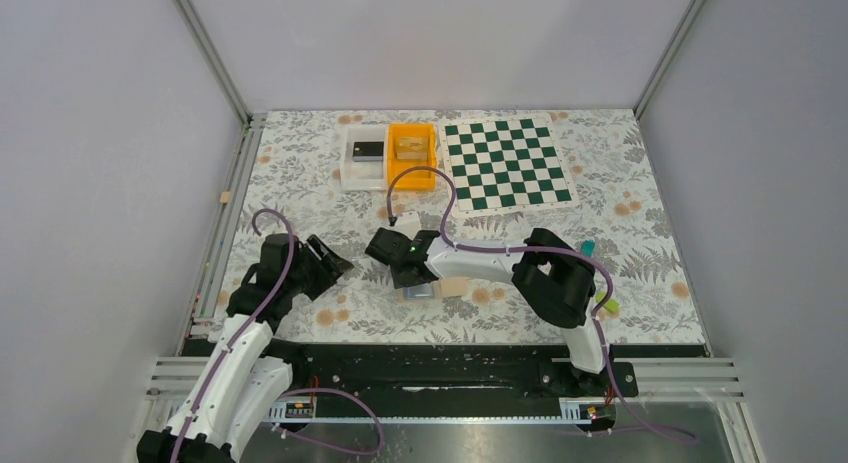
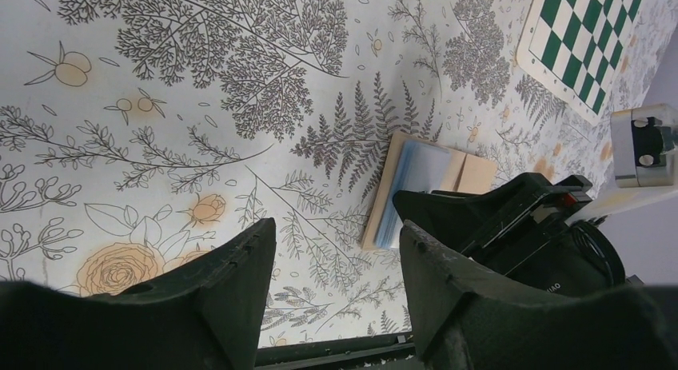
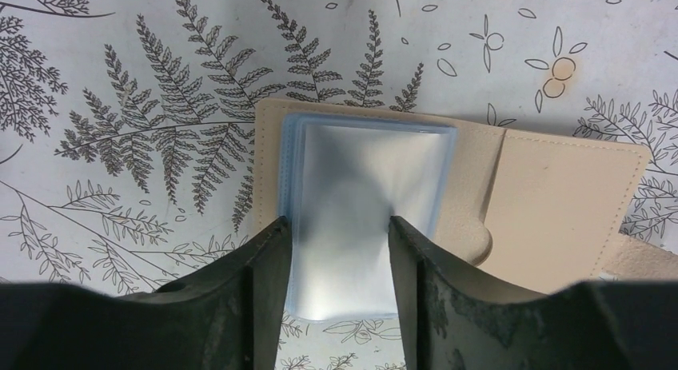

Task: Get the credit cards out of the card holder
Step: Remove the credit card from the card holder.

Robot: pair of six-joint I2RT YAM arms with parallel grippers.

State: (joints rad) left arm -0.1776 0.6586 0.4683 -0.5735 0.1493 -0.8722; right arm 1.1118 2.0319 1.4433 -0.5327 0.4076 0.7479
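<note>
The card holder (image 1: 446, 288) lies open on the floral tablecloth at front centre, with tan panels (image 3: 560, 202) and a stack of light-blue clear sleeves (image 3: 360, 170). My right gripper (image 3: 338, 226) hangs directly over it (image 1: 408, 271), jaws apart, one finger at the top sleeve's left edge and the other over the sleeve itself, which bows up between them. No card shows clearly inside the sleeves. My left gripper (image 2: 337, 230) is open and empty over bare cloth (image 1: 336, 263), a little left of the holder (image 2: 432, 174). From there the right gripper's black body (image 2: 512, 218) covers the holder's near part.
A white tray (image 1: 350, 168) holding a dark flat item and an orange bin (image 1: 412, 175) stand at the back centre. A green-and-white chessboard mat (image 1: 505, 163) lies to their right. A teal object (image 1: 588, 246) and a yellow-green one (image 1: 607, 305) lie by the right arm.
</note>
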